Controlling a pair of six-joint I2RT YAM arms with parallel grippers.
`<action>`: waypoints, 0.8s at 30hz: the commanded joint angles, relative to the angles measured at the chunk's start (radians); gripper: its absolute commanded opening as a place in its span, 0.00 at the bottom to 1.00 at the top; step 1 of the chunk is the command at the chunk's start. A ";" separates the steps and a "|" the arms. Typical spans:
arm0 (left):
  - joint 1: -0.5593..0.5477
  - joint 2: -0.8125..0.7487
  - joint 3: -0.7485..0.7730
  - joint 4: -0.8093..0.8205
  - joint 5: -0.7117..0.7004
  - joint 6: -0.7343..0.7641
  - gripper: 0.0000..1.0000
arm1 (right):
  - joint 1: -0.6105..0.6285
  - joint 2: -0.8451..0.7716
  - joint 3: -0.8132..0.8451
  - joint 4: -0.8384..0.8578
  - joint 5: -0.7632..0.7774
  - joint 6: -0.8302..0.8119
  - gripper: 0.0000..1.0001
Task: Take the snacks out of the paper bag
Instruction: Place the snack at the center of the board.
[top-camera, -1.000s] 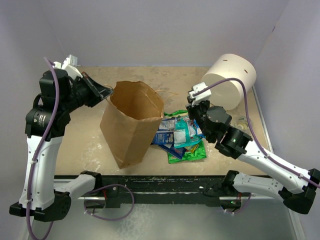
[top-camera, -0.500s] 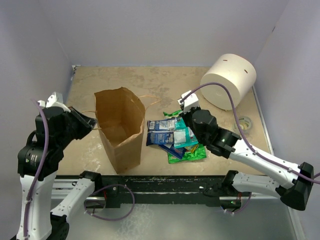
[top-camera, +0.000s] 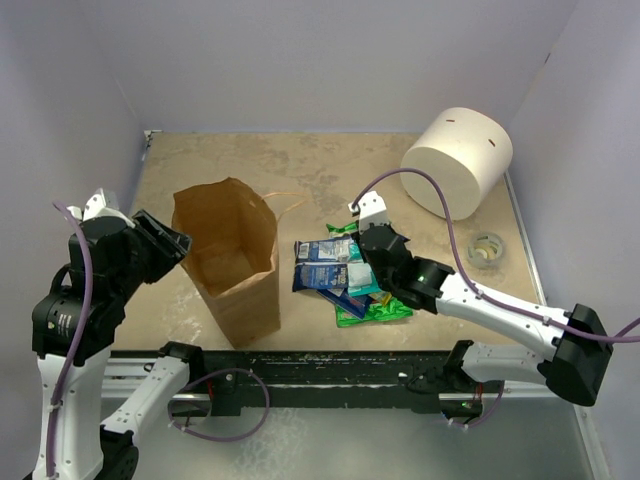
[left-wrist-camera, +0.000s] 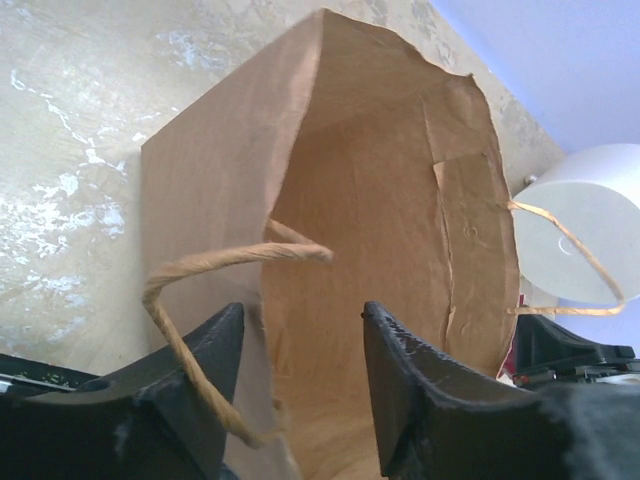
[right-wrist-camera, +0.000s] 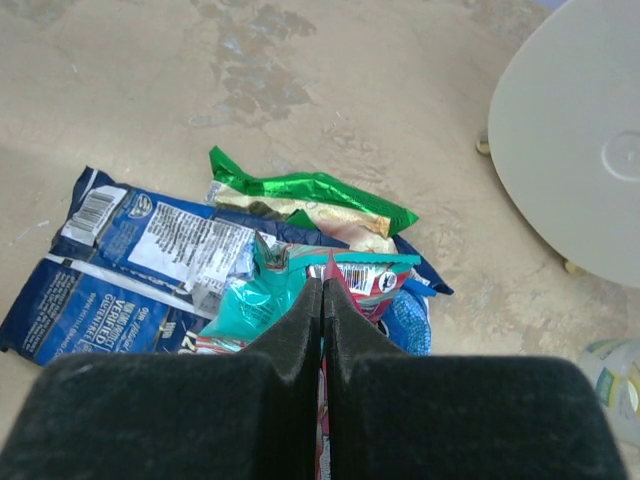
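- The brown kraft paper bag (top-camera: 232, 262) stands upright on the beige worktop (top-camera: 300, 165), mouth open, its thin tan loop handles (left-wrist-camera: 215, 262) hanging loose.
- The left pincer (left-wrist-camera: 300, 322) has its fingers apart at the bag's near rim.
- The shiny snack packets (top-camera: 345, 277), green (right-wrist-camera: 310, 190), blue-and-white (right-wrist-camera: 130, 270) and teal (right-wrist-camera: 262, 293), lie heaped just right of the bag.
- The right pincer (right-wrist-camera: 322, 287) is pressed together, tips above the heap.
- A big white cylinder (top-camera: 458, 160) sits behind.

On the blue packet (right-wrist-camera: 100, 300) at the lower left of the right wrist view, "VERIFIED" and "GLUTEN FREE" can be read.
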 joint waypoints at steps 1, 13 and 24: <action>-0.003 -0.020 0.050 0.000 -0.052 0.011 0.61 | -0.005 -0.006 -0.025 0.027 0.052 0.079 0.00; -0.003 -0.007 0.103 -0.007 -0.082 0.037 0.99 | -0.005 -0.004 -0.103 0.062 0.060 0.111 0.00; -0.003 0.037 0.247 -0.037 -0.195 0.126 0.99 | -0.005 -0.044 -0.074 0.018 -0.014 0.089 0.35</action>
